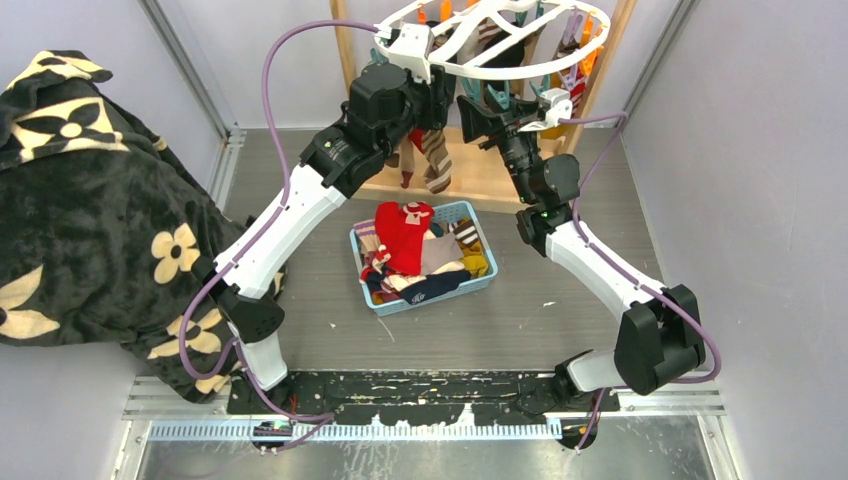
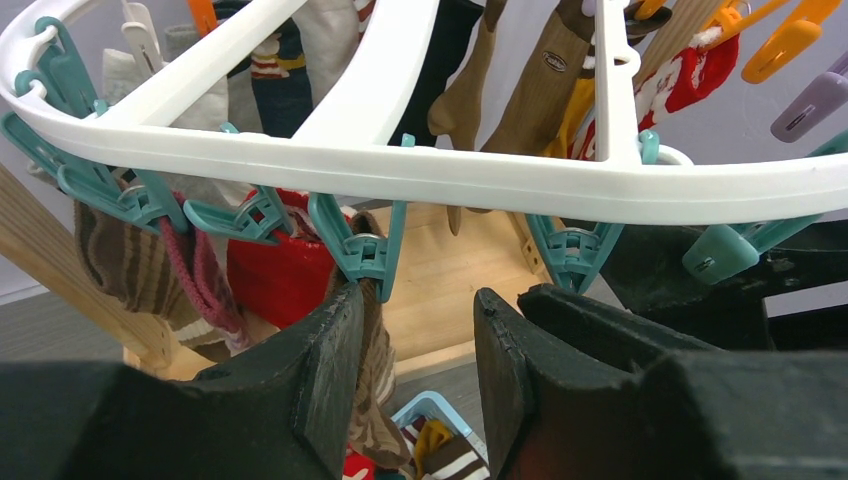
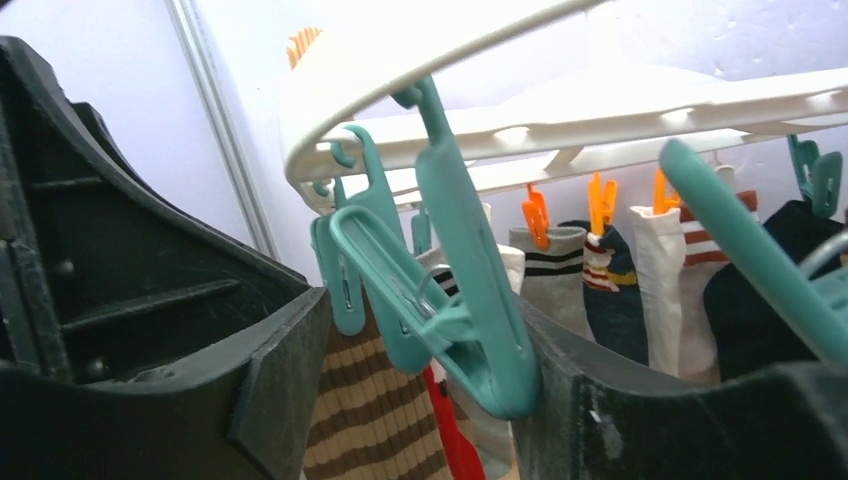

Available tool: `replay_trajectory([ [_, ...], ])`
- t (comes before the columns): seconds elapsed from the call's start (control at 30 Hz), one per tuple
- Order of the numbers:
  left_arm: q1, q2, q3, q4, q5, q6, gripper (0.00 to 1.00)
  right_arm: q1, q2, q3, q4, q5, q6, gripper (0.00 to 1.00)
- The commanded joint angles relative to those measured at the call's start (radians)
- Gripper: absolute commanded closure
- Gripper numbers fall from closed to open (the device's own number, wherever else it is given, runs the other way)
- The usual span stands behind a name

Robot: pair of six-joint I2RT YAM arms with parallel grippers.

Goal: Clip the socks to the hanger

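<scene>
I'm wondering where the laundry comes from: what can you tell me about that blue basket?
The basket is a light blue, rectangular tub, seemingly plastic, with latticed walls. It sits upright, slightly askew, on the grey table, just in front of the wooden stand. Socks fill it: red, navy, yellow, striped. Nothing grips it.

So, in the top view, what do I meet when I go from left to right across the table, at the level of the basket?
blanket → left arm → basket → right arm
</scene>
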Motion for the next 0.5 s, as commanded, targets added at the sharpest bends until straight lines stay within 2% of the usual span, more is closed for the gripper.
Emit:
replay_trajectory([
  [0.0,0.007,-0.057,0.012,0.049,0.005,-0.005,0.55,-0.005,-0.007,0.059,0.03,-0.05,0.01,0.37],
  [0.23,0.007,-0.065,0.016,0.043,0.005,-0.01,0.54,-0.005,-0.003,0.074,0.02,-0.067,-0.002,0.64],
  [0.4,0.008,-0.074,0.023,0.034,0.009,-0.027,0.53,-0.005,-0.009,0.078,0.016,-0.073,0.004,0.7],
  [0.47,0.008,-0.072,0.042,0.018,0.012,-0.043,0.48,-0.005,-0.006,0.083,0.015,-0.082,0.014,0.73],
])
